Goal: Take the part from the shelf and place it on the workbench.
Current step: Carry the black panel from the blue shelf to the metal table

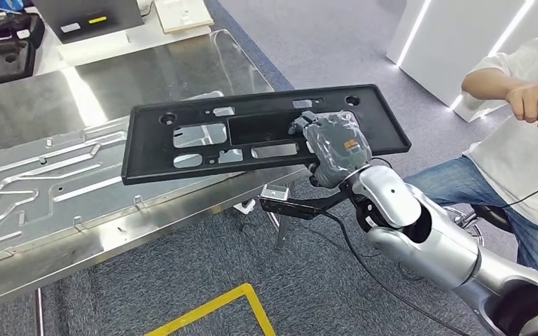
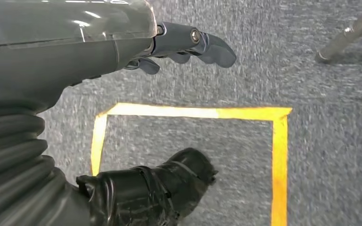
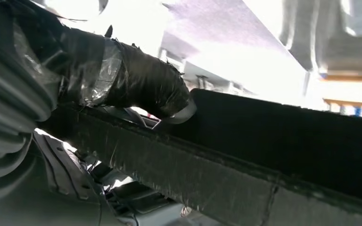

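Note:
A long flat black plastic part point(image 1: 203, 133) with several cut-outs hangs level over the near right corner of the shiny metal workbench point(image 1: 56, 112). My right hand point(image 1: 336, 148) grips it near its right end. In the right wrist view the tape-wrapped thumb point(image 3: 141, 82) presses on the part's edge point(image 3: 264, 155). My left hand point(image 2: 188, 44) hangs by my side over the carpet, fingers loosely apart and holding nothing.
Formed sheet-metal panels point(image 1: 35, 182) lie on the bench's left half. Black moulded parts point(image 1: 0, 49) and a box point(image 1: 87, 17) stand at the back. A seated person point(image 1: 525, 140) is close on the right. Yellow floor tape point(image 1: 217, 308) marks the carpet.

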You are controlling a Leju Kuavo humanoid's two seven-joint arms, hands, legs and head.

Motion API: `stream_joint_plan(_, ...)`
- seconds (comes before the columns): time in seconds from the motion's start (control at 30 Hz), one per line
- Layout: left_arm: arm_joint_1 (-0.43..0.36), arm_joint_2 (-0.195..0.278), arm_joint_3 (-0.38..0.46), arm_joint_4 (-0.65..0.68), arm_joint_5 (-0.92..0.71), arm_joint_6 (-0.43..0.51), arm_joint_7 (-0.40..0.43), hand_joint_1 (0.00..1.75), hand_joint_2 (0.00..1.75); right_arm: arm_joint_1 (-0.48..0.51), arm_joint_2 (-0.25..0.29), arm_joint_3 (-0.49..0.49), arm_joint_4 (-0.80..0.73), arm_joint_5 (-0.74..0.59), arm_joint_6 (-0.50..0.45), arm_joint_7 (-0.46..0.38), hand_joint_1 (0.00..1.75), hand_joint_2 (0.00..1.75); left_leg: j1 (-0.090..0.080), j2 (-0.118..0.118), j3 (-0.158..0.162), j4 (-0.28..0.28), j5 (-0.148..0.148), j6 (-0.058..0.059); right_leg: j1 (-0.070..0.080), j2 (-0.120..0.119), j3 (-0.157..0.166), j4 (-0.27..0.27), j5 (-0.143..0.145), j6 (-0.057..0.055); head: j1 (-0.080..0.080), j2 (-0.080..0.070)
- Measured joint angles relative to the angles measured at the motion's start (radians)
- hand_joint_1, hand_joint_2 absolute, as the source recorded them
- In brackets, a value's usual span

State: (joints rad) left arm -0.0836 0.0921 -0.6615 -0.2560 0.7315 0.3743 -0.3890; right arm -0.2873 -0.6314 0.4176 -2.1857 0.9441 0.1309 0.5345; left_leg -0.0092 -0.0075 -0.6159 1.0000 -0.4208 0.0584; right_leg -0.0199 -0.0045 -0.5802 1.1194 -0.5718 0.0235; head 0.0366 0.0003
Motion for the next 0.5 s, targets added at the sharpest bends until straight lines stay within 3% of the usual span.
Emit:
stream_joint_plan(0.07,-0.002,-0.001,0.0,0.0,0.0,0.0,0.0,0.0,1.75,0.001,0.001,-0.001,0.001,-0.003,-0.004,0.0,1.75,1.75,0.0,-0.007,0.007,-0.003,-0.004,0.005,0.0,0.004,-0.075,0.128,-0.044,0.004,0.001,0.0)
stream_joint_plan(0.1,-0.003,-0.002,0.0,0.0,0.0,0.0,0.0,0.0,1.75,0.003,0.002,-0.001,0.002,-0.004,-0.004,0.0,1.75,1.75,0.0,-0.011,0.009,-0.002,-0.007,0.006,-0.001,0.004,-0.105,0.17,-0.048,0.008,0.001,0.0)
stream_joint_plan(0.13,-0.003,-0.002,0.0,0.0,0.0,0.0,0.0,0.0,1.75,0.004,0.002,-0.001,0.004,-0.004,-0.004,0.0,1.75,1.75,0.001,-0.016,0.011,0.0,-0.011,0.005,-0.003,0.004,-0.119,0.176,-0.033,0.012,0.001,0.0)
stream_joint_plan(0.2,-0.003,-0.002,0.0,0.0,-0.001,0.0,0.002,0.0,1.75,0.005,0.002,-0.002,0.006,-0.004,-0.004,0.0,1.75,1.75,0.005,-0.027,0.015,0.013,-0.024,-0.003,-0.012,0.007,-0.092,0.082,0.046,0.021,0.001,0.0)
stream_joint_plan(0.27,-0.003,-0.003,0.0,0.0,-0.003,0.0,0.003,0.0,1.75,0.003,0.002,-0.005,0.006,-0.004,-0.004,0.0,1.75,1.75,0.006,-0.038,0.01,0.036,-0.039,-0.015,-0.019,0.022,-0.048,-0.023,0.094,0.024,0.001,0.0)
stream_joint_plan(0.33,-0.004,-0.002,0.0,0.0,-0.005,0.001,0.003,0.0,1.75,0.003,0.003,-0.008,0.006,-0.004,-0.005,-0.001,1.75,1.75,0.004,-0.048,0.001,0.05,-0.046,-0.025,-0.017,0.032,-0.035,-0.051,0.09,0.015,0.0,0.0)
stream_joint_plan(0.4,-0.001,-0.003,0.0,0.0,-0.006,0.002,0.003,0.0,1.75,0.003,0.003,-0.009,0.006,-0.004,-0.005,-0.001,1.75,1.75,0.004,-0.05,-0.003,0.053,-0.049,-0.032,-0.017,0.024,-0.032,-0.055,0.091,0.001,0.0,0.0)
stream_joint_plan(0.47,0.0,-0.004,0.0,0.0,-0.008,0.002,0.003,0.0,1.75,0.002,0.003,-0.012,0.006,-0.004,-0.006,-0.001,1.75,1.75,0.005,-0.032,-0.019,0.089,-0.072,-0.042,-0.019,0.015,-0.027,-0.058,0.091,-0.01,-0.001,0.0)
stream_joint_plan(0.5,-0.001,-0.004,0.0,0.0,-0.009,0.002,0.003,0.0,1.75,0.002,0.003,-0.014,0.006,-0.004,-0.006,-0.001,1.75,1.75,0.007,-0.019,-0.041,0.136,-0.096,-0.048,-0.019,0.01,-0.024,-0.059,0.09,-0.014,-0.001,0.0)
